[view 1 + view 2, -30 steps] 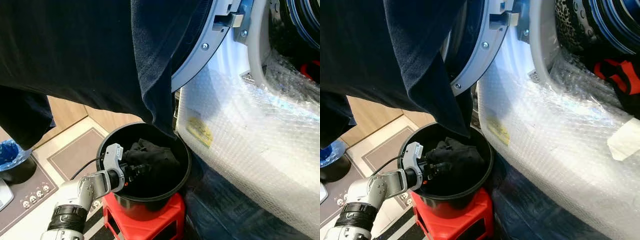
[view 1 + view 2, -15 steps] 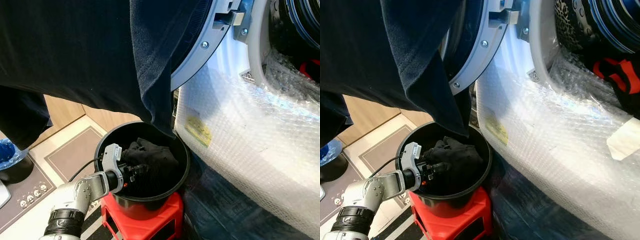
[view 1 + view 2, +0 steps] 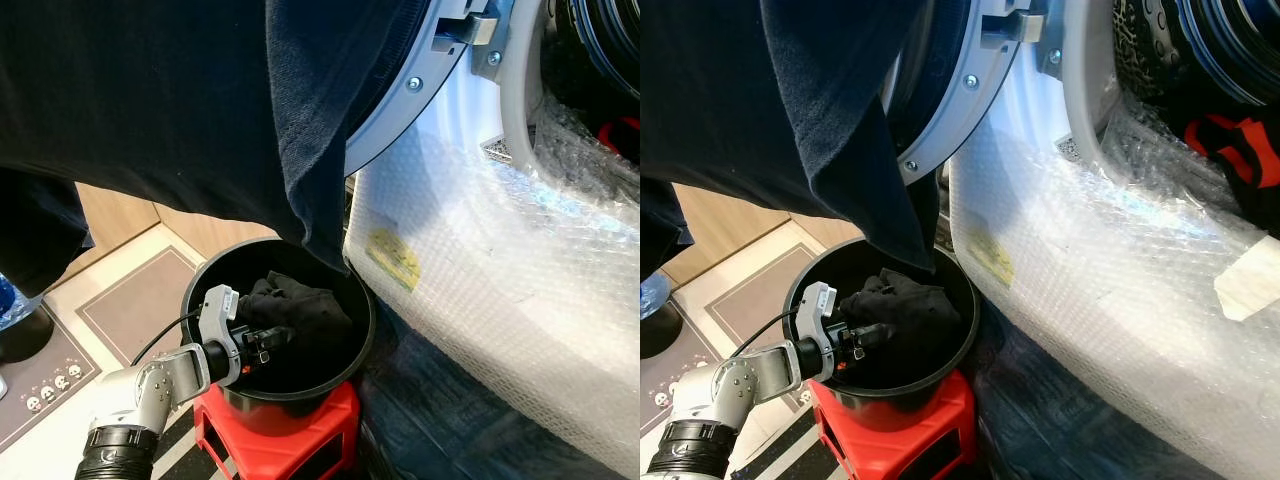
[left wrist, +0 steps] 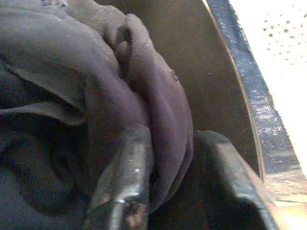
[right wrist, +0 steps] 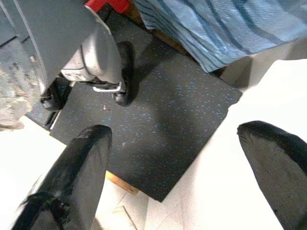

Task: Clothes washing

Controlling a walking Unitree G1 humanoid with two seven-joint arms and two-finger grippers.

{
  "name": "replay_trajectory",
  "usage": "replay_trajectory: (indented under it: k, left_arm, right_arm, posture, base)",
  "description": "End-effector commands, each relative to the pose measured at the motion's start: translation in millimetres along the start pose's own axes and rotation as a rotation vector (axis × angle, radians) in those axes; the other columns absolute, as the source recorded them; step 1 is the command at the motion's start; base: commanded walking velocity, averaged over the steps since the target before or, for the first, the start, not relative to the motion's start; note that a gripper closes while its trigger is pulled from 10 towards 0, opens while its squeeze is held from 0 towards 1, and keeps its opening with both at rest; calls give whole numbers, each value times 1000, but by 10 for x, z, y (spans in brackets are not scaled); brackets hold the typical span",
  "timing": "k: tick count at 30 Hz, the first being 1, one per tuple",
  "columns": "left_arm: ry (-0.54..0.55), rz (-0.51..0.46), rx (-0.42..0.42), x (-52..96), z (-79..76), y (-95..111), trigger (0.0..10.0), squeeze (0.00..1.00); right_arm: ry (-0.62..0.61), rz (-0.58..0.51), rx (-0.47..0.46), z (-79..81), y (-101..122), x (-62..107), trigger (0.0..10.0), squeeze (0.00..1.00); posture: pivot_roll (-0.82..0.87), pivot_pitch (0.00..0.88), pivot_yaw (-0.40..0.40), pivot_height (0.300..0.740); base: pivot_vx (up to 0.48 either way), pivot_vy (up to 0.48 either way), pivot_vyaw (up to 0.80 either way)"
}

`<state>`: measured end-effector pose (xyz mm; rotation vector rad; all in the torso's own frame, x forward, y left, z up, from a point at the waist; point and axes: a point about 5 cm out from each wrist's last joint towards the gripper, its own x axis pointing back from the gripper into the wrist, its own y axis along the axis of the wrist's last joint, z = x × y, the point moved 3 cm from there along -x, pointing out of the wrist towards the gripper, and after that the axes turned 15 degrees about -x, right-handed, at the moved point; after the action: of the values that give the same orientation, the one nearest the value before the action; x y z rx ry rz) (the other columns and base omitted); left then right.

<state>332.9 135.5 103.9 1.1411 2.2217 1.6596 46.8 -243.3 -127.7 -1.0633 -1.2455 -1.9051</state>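
A tiled floor (image 3: pixel 150 300) lies under a red stool (image 3: pixel 290 435) carrying a black bucket (image 3: pixel 205 285). Inside it the left gripper (image 3: pixel 262 338) has its fingers (image 4: pixel 125 182) parted around a fold of a crumpled black garment (image 3: pixel 300 310), bunched with no clear long axis. Above hangs a dark navy cloth (image 3: pixel 180 110); beyond stands the bubble-wrapped washing machine (image 3: pixel 500 270). The right gripper (image 5: pixel 177 167) is spread wide, holding nothing.

bright daylight glare on bubble wrap (image 3: pixel 500 260), dark garment (image 3: pixel 180 100) underexposed, left wrist view dim, softly blurred
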Motion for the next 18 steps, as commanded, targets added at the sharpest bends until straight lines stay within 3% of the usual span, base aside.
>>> replay_trajectory:
  k: [1, 4, 8, 11, 12, 18]
  left_arm:
    - [-9, 49, 21, -8, -20, -139, 0, 0]
    - [14, 38, 20, 11, 13, -121, 0, 0]
    - [134, -5, 55, 47, 202, -93, 0, 0]
    - [154, -22, 84, 74, 258, -84, 0, 0]
    - [249, -26, 106, 109, 406, -89, 0, 0]
    - [298, -46, 112, 133, 506, -54, 0, 0]
  right_arm:
    - [-30, 28, -13, -111, -111, 84, 10000, 0]
    - [-29, 26, -12, -136, -93, 95, 10000, 0]
    - [-29, 25, -1, -176, -65, 112, 10000, 0]
    - [-28, 26, 4, -188, -55, 117, 10000, 0]
    - [-27, 25, 7, -197, -42, 119, 10000, 0]
    - [-20, 18, 12, -200, -10, 118, 10000, 0]
  posture:
    - [-186, 232, -126, 740]
    - [-192, 233, -132, 740]
    - [-193, 235, -151, 740]
    - [-194, 234, -155, 740]
    - [-192, 233, -159, 740]
    - [-198, 235, -166, 740]
  base:
    - [0, 0, 0]
    - [0, 0, 0]
    - [0, 0, 0]
    - [0, 0, 0]
    - [0, 0, 0]
    - [0, 0, 0]
